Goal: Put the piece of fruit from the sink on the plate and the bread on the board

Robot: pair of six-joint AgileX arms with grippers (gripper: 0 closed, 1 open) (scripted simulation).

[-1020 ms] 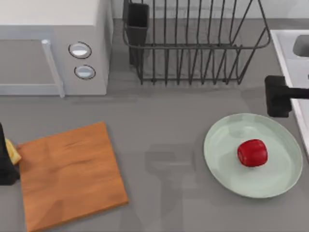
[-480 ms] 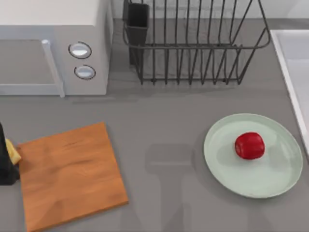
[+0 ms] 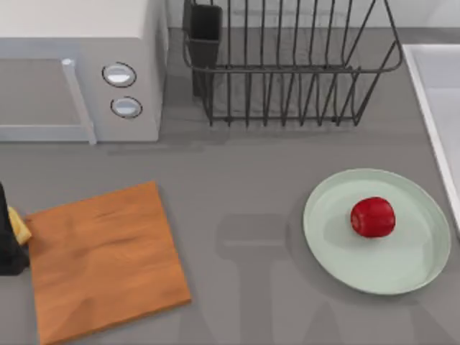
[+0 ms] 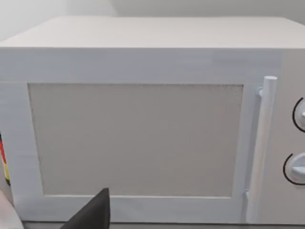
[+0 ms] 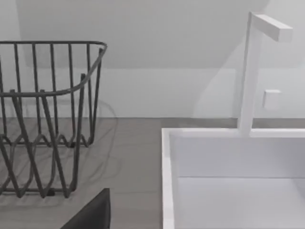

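The red apple (image 3: 373, 217) lies on the mint-green plate (image 3: 338, 248), a little behind its middle, at the worktop's (image 3: 244, 194) right side beside the white-rimmed sink (image 3: 431, 86). At the top view's left edge, the left gripper (image 3: 8, 241) hangs over the bread (image 3: 19, 230), which lies just beside the left edge of the wooden cutting board (image 3: 104, 259). Behind stand a white microwave (image 3: 79, 65) and a dark wire dish rack (image 3: 287, 65). The right wrist view takes in the sink basin (image 5: 238, 191), its white faucet (image 5: 252, 71) and the rack (image 5: 47, 119).

Overhead downward view; wrist cameras level, facing microwave (image 4: 143, 124) and sink (image 5: 228, 181).
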